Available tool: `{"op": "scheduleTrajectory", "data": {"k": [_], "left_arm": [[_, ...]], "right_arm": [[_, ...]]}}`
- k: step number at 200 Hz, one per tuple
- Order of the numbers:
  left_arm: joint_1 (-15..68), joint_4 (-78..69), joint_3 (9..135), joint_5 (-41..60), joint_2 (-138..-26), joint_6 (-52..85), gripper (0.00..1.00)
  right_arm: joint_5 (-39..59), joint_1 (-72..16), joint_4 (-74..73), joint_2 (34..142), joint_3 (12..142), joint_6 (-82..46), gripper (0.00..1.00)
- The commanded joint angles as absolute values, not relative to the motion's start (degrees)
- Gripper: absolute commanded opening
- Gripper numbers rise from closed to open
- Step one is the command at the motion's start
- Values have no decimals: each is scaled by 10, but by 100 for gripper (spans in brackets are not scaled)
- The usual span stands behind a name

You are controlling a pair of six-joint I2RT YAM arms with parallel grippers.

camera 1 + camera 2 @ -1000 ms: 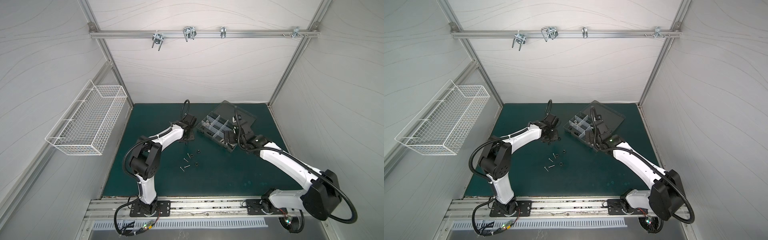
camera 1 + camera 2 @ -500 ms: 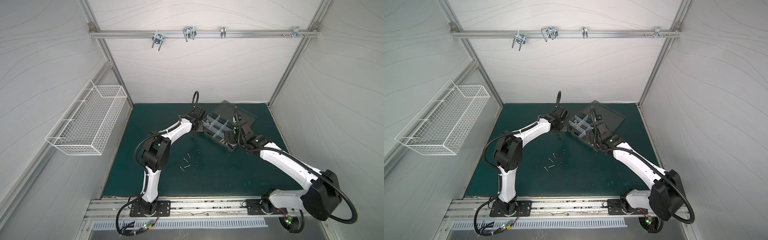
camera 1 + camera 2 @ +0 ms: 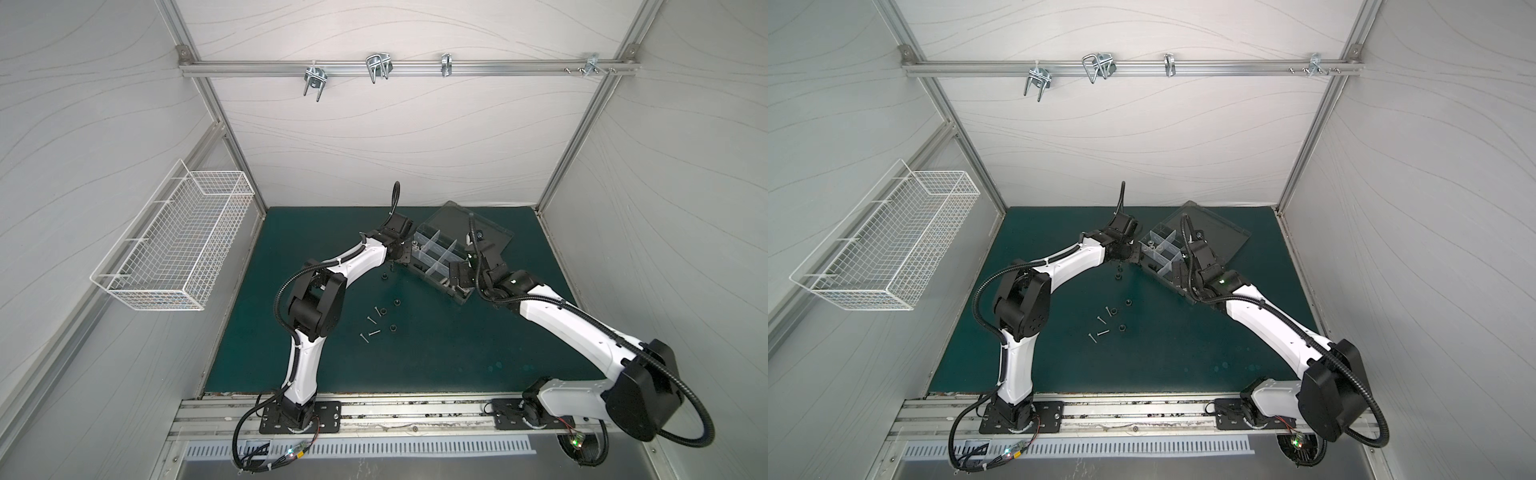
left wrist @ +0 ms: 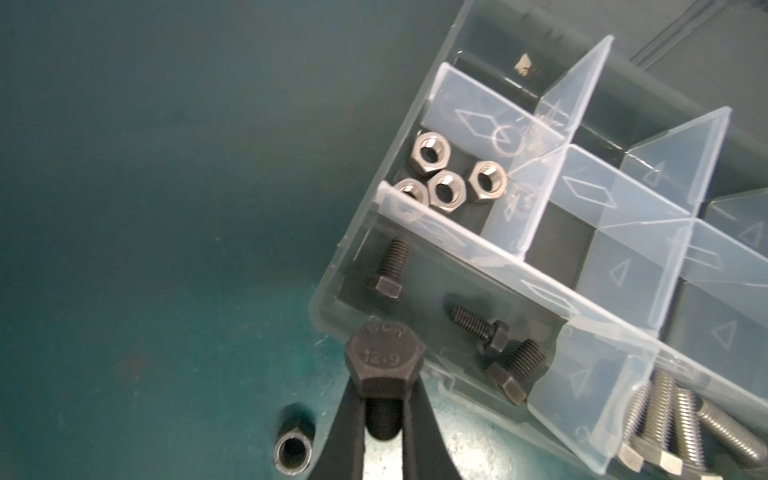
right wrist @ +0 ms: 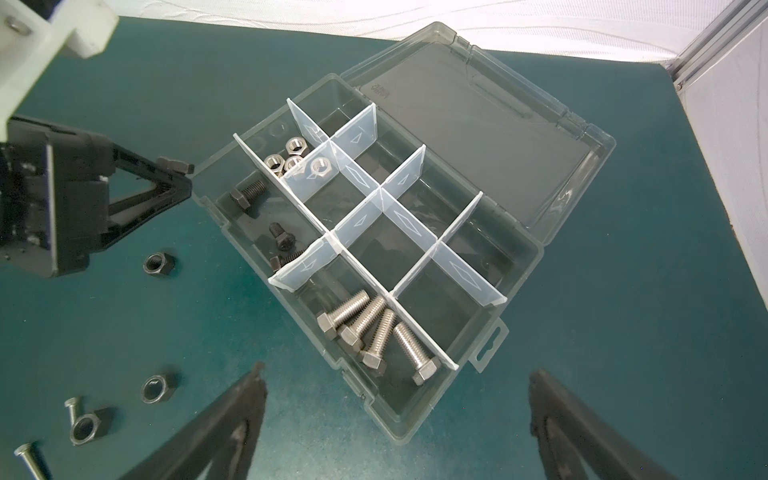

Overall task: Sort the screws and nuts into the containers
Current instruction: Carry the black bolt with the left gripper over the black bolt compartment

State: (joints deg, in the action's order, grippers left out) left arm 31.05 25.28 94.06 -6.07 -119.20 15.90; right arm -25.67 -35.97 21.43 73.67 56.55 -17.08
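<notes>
The left gripper (image 4: 384, 401) is pinching a black bolt (image 4: 384, 353) by its shank, its fingers drawn in narrow around it. The six-sided head, with marks stamped on it, is facing the wrist camera. The bolt is hanging at a corner of the clear box (image 5: 473, 245), right by the rim of the compartment where three short black bolts (image 4: 482, 328) are lying. Whether the head is over the wall or just outside it I cannot tell.

Four silver nuts (image 4: 446, 187) are sitting bunched in the next compartment. Four thick silver bolts (image 5: 374, 332) are lying side by side further along the same long wall. The lid (image 5: 469, 120) is lying open behind.

The right gripper (image 5: 397, 372) is hanging spread wide above the box's near end, gripping nothing.

On the green mat (image 3: 457, 353), loose black nuts (image 3: 392, 328) and thin screws (image 3: 372, 332) are lying apart from the box. One black nut (image 4: 293, 449) is just beside the left fingers, and open mat is stretching around them.
</notes>
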Motion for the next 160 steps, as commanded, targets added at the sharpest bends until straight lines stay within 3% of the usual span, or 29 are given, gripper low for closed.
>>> {"op": "scheduleTrajectory", "data": {"k": [1,160], "left_arm": [[315,211,945,-38,-1208,137,0],[319,129,908,-48,-1235,168,0]], "right_arm": [[-266,-356,207,740,563,-166,99],[-260,-347,202,758,569,-159,99]]}}
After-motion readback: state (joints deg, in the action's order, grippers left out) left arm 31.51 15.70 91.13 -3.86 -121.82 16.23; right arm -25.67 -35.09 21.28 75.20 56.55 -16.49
